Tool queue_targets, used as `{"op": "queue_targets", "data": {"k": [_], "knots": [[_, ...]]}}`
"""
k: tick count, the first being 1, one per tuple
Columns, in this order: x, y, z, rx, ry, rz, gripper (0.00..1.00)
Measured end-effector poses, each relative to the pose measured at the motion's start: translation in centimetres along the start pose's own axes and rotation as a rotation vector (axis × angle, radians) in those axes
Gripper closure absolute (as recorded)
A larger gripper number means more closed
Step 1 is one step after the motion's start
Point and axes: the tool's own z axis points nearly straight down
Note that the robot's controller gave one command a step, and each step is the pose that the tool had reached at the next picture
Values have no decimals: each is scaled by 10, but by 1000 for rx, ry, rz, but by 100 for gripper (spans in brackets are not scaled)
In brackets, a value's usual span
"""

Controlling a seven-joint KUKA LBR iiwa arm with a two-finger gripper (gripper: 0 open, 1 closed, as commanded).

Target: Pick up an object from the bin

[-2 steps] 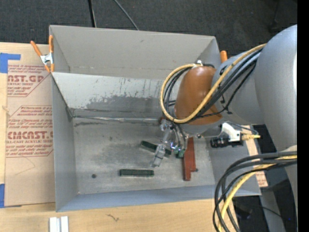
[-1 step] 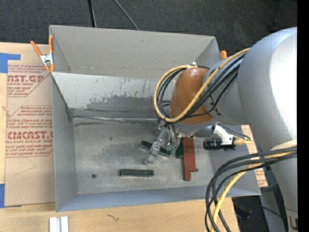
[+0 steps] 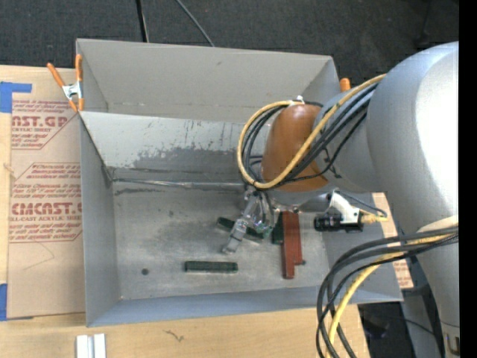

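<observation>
Gripper (image 3: 246, 228) low over bin (image 3: 149, 200) floor right of centre, open or closed can't tell, small dark green piece (image 3: 226, 223) right at its tip, poking toward the left wall, red-brown bar (image 3: 289, 246) just beside toward the right wall, long axis front-to-back.

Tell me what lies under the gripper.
Under the gripper lies a small dark green piece, showing at its left; the rest is covered by the gripper. A reddish-brown bar lies just to its right.
</observation>
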Motion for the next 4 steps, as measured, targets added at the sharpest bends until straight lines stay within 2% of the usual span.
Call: {"op": "queue_targets", "data": {"k": [1, 2, 3, 4], "knots": [[-1, 1, -1, -1, -1, 0, 100], [-1, 1, -4, 0, 0, -1, 100], [-1, 2, -21, -1, -1, -1, 100], [-1, 3, -71, -2, -4, -2, 100]]}}
